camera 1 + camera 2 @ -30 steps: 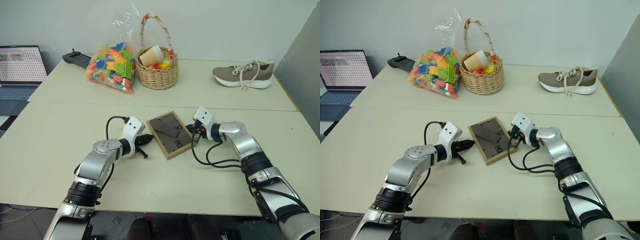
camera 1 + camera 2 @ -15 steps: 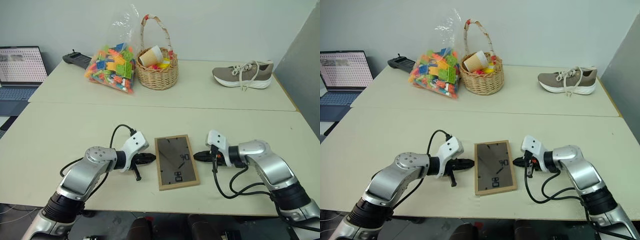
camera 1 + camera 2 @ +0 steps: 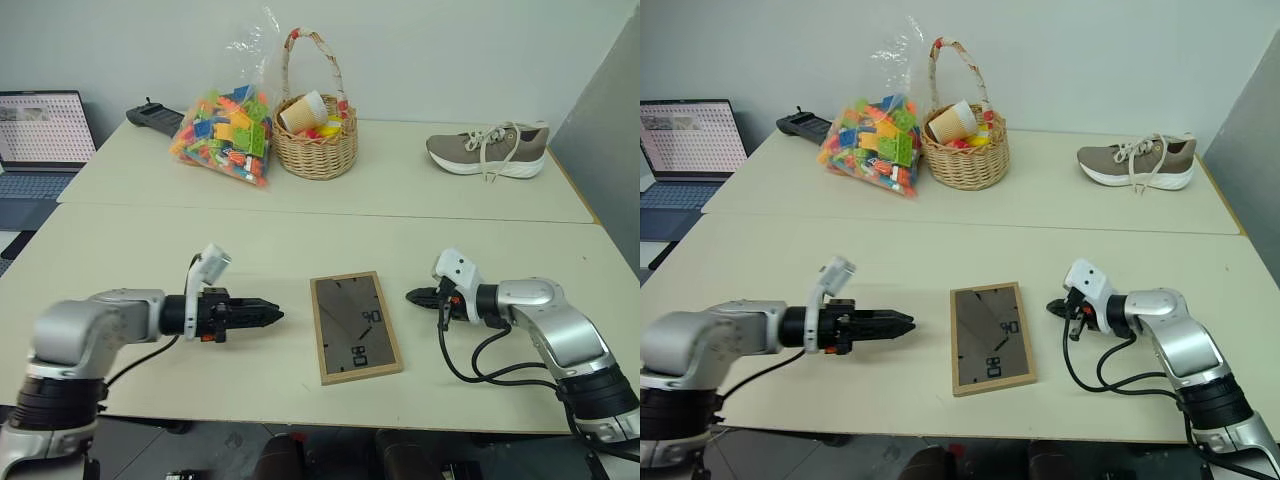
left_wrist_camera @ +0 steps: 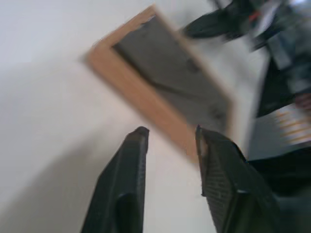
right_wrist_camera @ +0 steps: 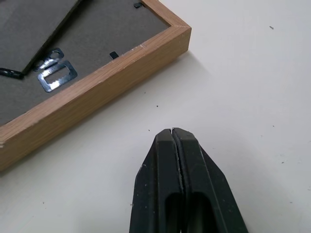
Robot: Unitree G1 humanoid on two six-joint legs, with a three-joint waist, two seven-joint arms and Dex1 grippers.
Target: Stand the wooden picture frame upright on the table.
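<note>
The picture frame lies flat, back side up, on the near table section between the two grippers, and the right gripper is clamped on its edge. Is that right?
Not quite. The wooden picture frame does lie flat, back up, between the grippers, but the right gripper holds nothing: the right wrist view shows its fingers shut together over bare table, apart from the frame's corner.

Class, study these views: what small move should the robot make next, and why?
Probably bring the left end effector to the long edge of the wooden picture frame, since the frame lies flat, back up, on the table, untouched, and the right end effector is shut beside it.
</note>
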